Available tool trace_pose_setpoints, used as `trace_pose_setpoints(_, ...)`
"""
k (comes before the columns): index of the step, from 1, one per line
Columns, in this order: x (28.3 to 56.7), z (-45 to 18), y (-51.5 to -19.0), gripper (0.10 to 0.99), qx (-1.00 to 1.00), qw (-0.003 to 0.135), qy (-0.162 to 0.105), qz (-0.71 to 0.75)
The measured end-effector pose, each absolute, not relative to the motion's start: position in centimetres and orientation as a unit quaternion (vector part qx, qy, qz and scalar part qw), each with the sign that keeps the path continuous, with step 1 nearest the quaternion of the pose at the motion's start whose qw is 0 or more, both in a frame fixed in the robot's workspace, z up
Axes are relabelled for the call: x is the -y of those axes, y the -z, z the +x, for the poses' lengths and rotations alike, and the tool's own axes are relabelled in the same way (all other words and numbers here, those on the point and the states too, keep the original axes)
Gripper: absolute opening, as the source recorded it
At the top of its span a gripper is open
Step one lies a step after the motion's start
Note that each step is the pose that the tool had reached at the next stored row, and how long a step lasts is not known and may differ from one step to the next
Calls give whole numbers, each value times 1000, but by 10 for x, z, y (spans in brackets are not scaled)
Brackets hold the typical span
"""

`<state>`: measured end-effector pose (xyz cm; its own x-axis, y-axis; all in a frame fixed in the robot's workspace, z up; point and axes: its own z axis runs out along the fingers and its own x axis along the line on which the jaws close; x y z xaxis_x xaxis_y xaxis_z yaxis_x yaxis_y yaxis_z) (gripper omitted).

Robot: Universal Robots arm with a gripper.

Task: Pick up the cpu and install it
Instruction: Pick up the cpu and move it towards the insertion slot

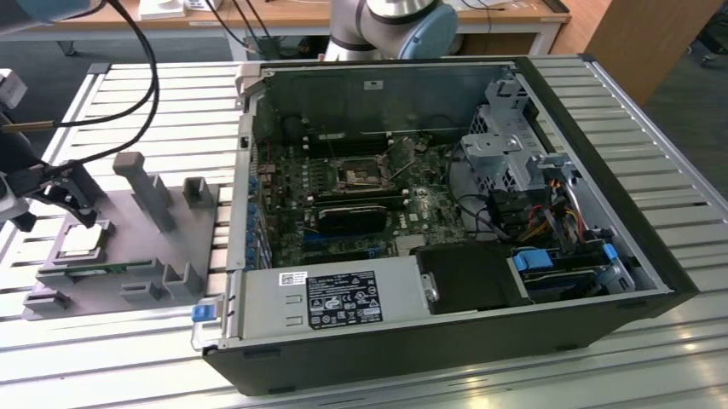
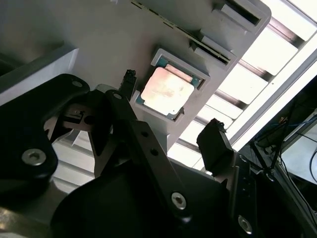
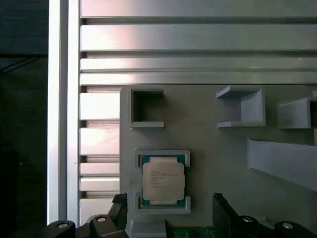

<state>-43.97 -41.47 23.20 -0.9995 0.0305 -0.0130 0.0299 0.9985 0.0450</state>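
Hand (image 3: pixel 171 210) spread wide over cpu (image 3: pixel 163 181), empty. It sits walled in grey fixture (image 3: pixel 223 158) pocket; PC case (image 1: pixel 398 366) at exterior view's right.

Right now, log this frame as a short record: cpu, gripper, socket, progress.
cpu: seated in a pocket of the gray holder
gripper: open, a finger on either side of the cpu, not closed on it
socket: inside the open computer case, away from the gripper
progress: cpu not yet picked up
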Motion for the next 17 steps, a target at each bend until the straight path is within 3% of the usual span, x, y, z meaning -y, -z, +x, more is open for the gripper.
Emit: trace_pose_setpoints(17,412,-442,-206,776,-1000,7,-22,16)
